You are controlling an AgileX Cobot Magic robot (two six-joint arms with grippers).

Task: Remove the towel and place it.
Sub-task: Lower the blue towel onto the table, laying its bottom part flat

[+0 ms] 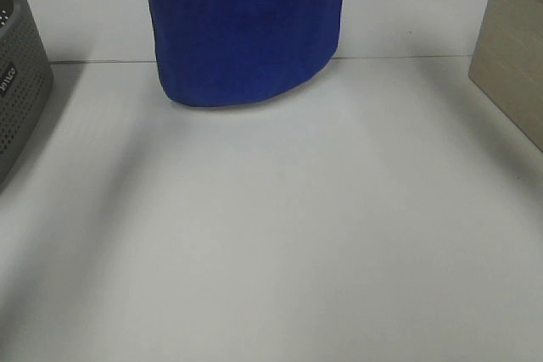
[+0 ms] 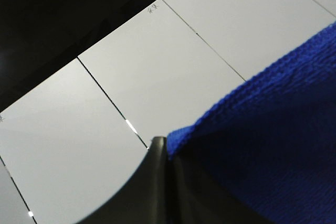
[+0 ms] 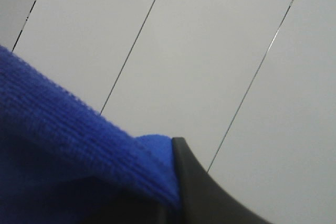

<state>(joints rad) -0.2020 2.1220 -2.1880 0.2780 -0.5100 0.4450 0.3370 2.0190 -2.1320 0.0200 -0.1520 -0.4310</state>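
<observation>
Left pincer (image 2: 167,146), right pincer (image 3: 175,149): both mine, each clenched on towel (image 1: 246,31) upper edge. Towel hangs spread above white table (image 1: 271,235), far half, lower edge apparently off surface. Judged: removal done; lowering, release onto table not yet done.

towel (image 1: 246,31): far middle, hanging over table (image 1: 271,235) | basket (image 1: 21,82): left edge, left of towel, apart | box (image 1: 509,57): right edge, right of towel, apart
</observation>
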